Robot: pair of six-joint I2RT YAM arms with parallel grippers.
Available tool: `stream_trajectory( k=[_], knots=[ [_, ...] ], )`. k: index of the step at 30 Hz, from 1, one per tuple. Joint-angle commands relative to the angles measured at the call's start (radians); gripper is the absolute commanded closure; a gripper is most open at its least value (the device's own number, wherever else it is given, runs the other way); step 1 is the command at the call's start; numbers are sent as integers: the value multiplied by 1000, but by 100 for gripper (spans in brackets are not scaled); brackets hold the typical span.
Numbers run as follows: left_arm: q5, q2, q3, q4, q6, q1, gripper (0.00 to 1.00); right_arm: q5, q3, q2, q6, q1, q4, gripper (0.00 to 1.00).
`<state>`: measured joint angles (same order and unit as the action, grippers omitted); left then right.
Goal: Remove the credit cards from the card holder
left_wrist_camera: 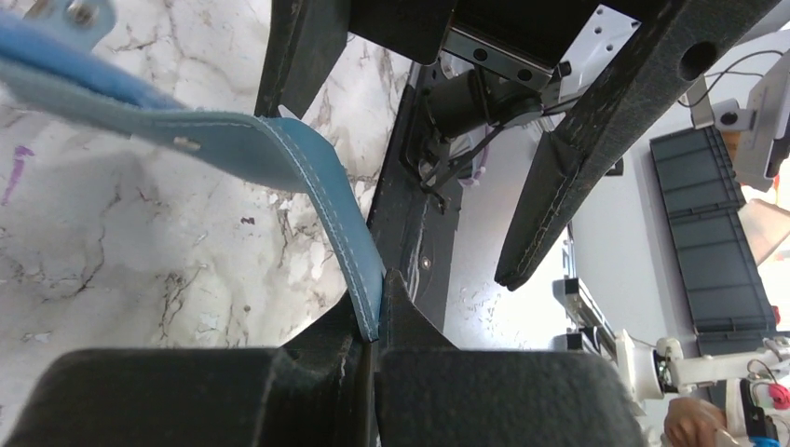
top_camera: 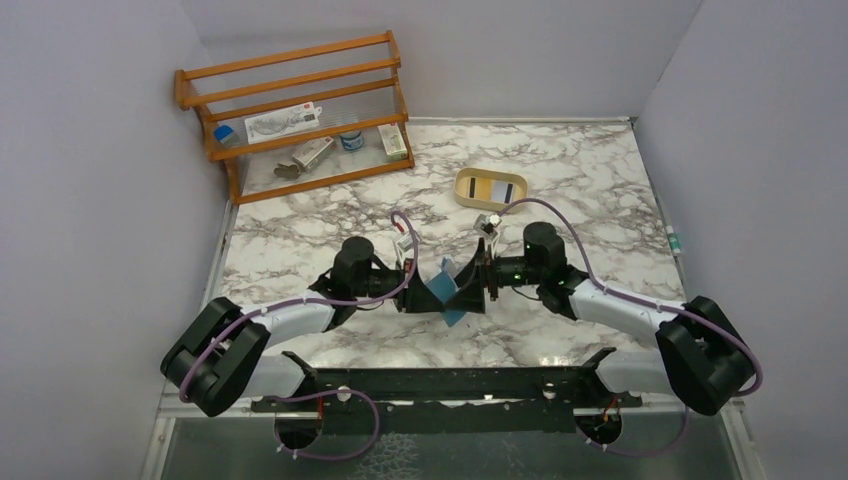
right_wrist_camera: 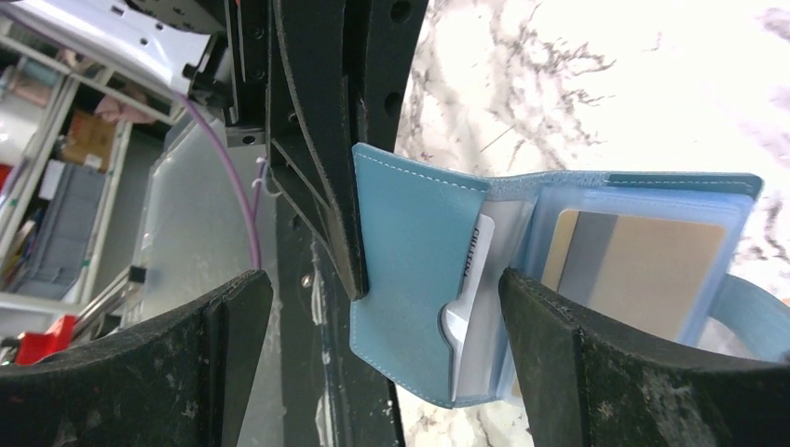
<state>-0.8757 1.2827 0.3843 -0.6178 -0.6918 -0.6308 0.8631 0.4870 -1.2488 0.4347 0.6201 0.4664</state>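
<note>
Teal card holder [right_wrist_camera: 410, 233] is pinched by our left gripper [left_wrist_camera: 373, 343]; our right gripper [right_wrist_camera: 382, 279], spread wide, frames the white credit card [right_wrist_camera: 472, 312].

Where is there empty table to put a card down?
Bare marble lies right of the tan tray, and between the wooden rack and the left arm. The middle is crowded: the left end effector pinches the card holder and the open right end effector straddles it.
</note>
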Motion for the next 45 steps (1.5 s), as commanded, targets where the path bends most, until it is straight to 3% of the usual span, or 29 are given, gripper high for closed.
stream_trajectory(
  k=[1, 13, 27, 31, 38, 45],
  knots=[
    [-10, 17, 21, -60, 26, -6, 100, 232, 48, -38, 27, 12, 44, 4],
    [33, 23, 58, -38, 90, 43, 100, 372, 46, -36, 63, 12, 53, 5],
    [84, 74, 106, -3, 113, 55, 100, 347, 47, -127, 117, 93, 155, 5],
    [94, 63, 102, 51, 112, 64, 100, 355, 57, -121, 92, 93, 113, 6],
    [69, 89, 107, 96, 82, 66, 89, 397, 69, -86, 110, 75, 116, 7],
    [45, 80, 103, 147, 58, 67, 77, 471, 38, -39, 140, -23, 135, 7]
  ],
)
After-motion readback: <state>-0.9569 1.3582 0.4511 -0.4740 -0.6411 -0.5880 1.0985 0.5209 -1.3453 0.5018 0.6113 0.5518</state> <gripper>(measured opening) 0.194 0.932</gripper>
